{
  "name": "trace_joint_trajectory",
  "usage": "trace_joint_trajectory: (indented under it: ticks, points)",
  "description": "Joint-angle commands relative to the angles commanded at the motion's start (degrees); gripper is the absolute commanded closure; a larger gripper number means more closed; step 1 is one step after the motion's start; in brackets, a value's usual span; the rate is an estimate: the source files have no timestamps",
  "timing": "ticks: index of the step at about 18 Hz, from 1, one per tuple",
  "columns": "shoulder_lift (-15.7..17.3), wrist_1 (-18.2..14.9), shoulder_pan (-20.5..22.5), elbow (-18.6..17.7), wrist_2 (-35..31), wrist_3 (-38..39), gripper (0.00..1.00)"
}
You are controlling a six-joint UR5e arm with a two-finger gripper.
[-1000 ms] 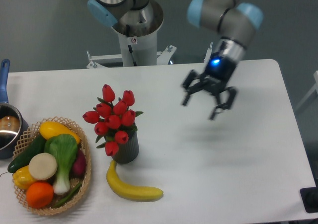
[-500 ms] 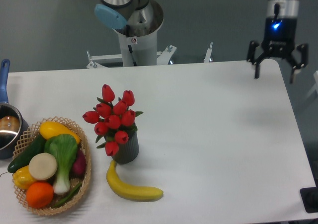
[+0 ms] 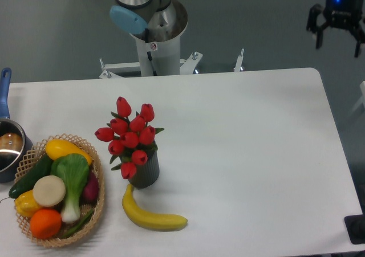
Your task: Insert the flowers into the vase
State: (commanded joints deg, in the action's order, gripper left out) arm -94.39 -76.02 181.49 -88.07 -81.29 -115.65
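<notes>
Upright, flowers [image 3: 129, 136] inside vase [image 3: 145, 172]

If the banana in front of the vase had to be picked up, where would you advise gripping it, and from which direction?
I would grip the banana at its thick middle, coming straight down from above with the fingers closing across its width. It lies flat on the table, curved, with its upper tip close to the vase, so the middle and right part looks freer. The gripper is open, far off at the upper right.
</notes>
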Motion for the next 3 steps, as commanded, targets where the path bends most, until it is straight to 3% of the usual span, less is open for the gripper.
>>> trace_joint_trajectory:
  ticks: [3]
  points:
    - [0.44,-0.53,-0.17,-0.61,-0.45,-0.98,0.00]
